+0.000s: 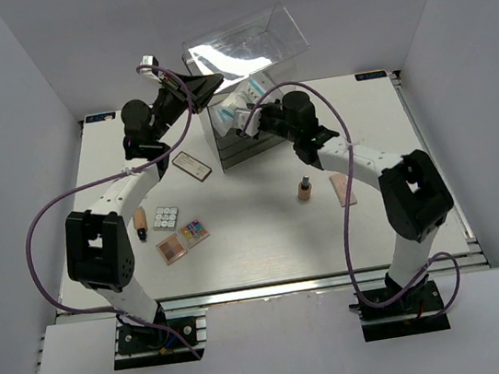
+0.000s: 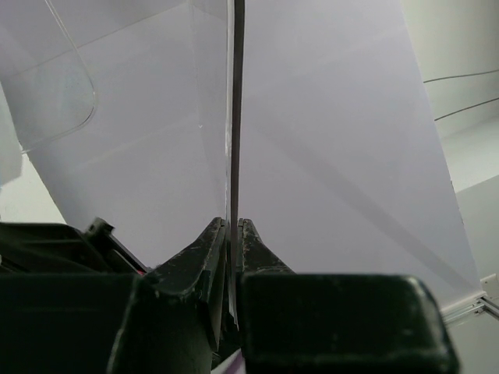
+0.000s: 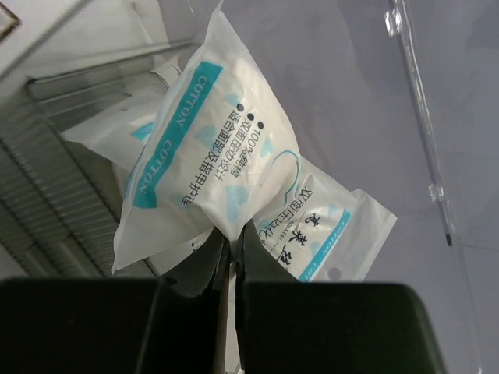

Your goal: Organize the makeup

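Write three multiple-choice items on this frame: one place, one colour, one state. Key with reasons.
1. Where is the brown bottle?
A. inside the clear box
B. upright on the table by the right arm
C. lying flat at the far edge

2. What colour is the COTTON band on the packet in the right gripper?
A. red
B. yellow
C. teal

3. What is the left gripper doing?
A. shut on the clear lid's edge
B. open above the table
C. shut on the bottle

Key: 1 B, it stands on bare tabletop; 2 C, the band is teal; 3 A, both fingers pinch the thin panel.
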Controlling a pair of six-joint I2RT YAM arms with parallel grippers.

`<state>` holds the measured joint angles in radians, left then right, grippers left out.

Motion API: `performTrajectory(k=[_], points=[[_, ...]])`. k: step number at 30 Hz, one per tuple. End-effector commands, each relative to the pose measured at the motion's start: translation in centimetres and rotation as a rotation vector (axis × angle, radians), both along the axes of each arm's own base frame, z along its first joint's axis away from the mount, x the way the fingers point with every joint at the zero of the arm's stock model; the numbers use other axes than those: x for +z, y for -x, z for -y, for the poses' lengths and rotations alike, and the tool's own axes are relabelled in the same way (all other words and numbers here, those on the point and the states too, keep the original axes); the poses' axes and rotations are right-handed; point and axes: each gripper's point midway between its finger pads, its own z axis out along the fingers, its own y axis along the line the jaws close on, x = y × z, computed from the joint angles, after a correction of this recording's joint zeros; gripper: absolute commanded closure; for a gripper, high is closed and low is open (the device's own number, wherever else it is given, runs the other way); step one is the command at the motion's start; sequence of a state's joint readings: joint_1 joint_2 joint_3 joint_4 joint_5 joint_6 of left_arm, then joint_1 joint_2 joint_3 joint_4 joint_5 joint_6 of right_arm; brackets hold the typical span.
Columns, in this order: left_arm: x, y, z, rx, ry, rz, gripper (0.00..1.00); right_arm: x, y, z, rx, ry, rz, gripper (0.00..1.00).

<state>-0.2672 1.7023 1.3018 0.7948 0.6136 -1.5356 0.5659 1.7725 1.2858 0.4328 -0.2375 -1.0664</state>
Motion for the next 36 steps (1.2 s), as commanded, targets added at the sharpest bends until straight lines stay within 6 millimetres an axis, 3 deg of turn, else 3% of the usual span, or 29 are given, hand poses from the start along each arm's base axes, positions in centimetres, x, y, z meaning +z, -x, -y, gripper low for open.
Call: performTrajectory(k=[1, 3, 4, 6, 8, 10, 12, 13, 16, 17, 18, 20, 21, 22, 24, 29, 32, 33, 34, 36], points=[[2.0, 1.0, -0.7, 0.000, 0.038, 0.045, 0.94, 4.6, -2.4, -0.1, -0.074, -0.103, 0.124, 1.00], [2.0, 1.1, -0.6, -0.003, 0.038, 0.044, 0.94, 4.1, -3.3, -0.4, -0.085, -0.094, 0.116, 0.93], [2.0, 1.0, -0.6, -0.002, 0.037, 0.043, 0.94, 3.7, -4.1, -0.7, -0.094, -0.087, 0.115, 0.79], [2.0, 1.0, -0.6, -0.004, 0.036, 0.043, 0.94, 2.5, -4.9, -0.9, -0.103, -0.060, 0.093, 0.62], [2.1, 1.1, -0.6, -0.003, 0.038, 0.045, 0.94, 2.7, -5.1, -0.9, -0.102, -0.055, 0.098, 0.42], [2.1, 1.1, -0.6, -0.004, 0.036, 0.047, 0.94, 2.3, -4.7, -0.8, -0.091, -0.044, 0.086, 0.31], [2.0, 1.1, -0.6, -0.004, 0.037, 0.044, 0.94, 2.7, -4.0, -0.5, -0.074, -0.041, 0.085, 0.28], [2.1, 1.1, -0.6, -0.004, 0.037, 0.044, 0.94, 1.8, -3.6, -0.1, -0.070, -0.029, 0.066, 0.26], [2.0, 1.1, -0.8, -0.001, 0.036, 0.045, 0.94, 2.9, -0.9, 0.7, 0.012, -0.023, 0.052, 0.27], [1.9, 1.1, -0.7, -0.002, 0.035, 0.042, 0.94, 1.4, 0.4, 1.0, 0.049, -0.003, 0.014, 0.28], [1.9, 1.2, -0.7, -0.003, 0.034, 0.042, 0.94, 3.1, 2.7, 1.0, 0.138, -0.007, 0.038, 0.30], [1.8, 1.3, -0.7, -0.005, 0.034, 0.038, 0.94, 1.2, 4.6, 2.0, 0.175, 0.025, -0.014, 0.39], [1.8, 1.3, -0.7, -0.008, 0.032, 0.037, 0.94, 2.7, 5.6, 2.6, 0.171, 0.004, 0.017, 0.43], [1.7, 1.4, -0.7, -0.009, 0.030, 0.037, 0.94, 3.9, 5.8, 3.0, 0.157, -0.027, 0.066, 0.55], [1.5, 1.4, -0.7, -0.009, 0.026, 0.032, 0.94, 4.7, 6.5, 4.2, 0.110, -0.069, 0.100, 0.70], [1.4, 1.3, -0.7, -0.008, 0.025, 0.023, 0.94, 7.7, 5.7, 5.5, 0.022, -0.111, 0.210, 0.75], [1.2, 1.2, -0.6, -0.006, 0.019, 0.016, 0.94, 9.9, 4.5, 5.9, -0.028, -0.118, 0.276, 0.75], [1.1, 1.2, -0.6, -0.001, 0.013, 0.017, 0.94, 9.7, 3.7, 5.9, -0.046, -0.110, 0.276, 0.75], [1.1, 1.1, -0.7, 0.005, 0.011, 0.015, 0.94, 11.2, 3.2, 5.9, -0.056, -0.121, 0.306, 0.74], [0.5, 1.0, -0.7, 0.010, 0.002, 0.000, 0.94, 11.4, 2.0, 5.6, -0.072, -0.119, 0.326, 0.74]])
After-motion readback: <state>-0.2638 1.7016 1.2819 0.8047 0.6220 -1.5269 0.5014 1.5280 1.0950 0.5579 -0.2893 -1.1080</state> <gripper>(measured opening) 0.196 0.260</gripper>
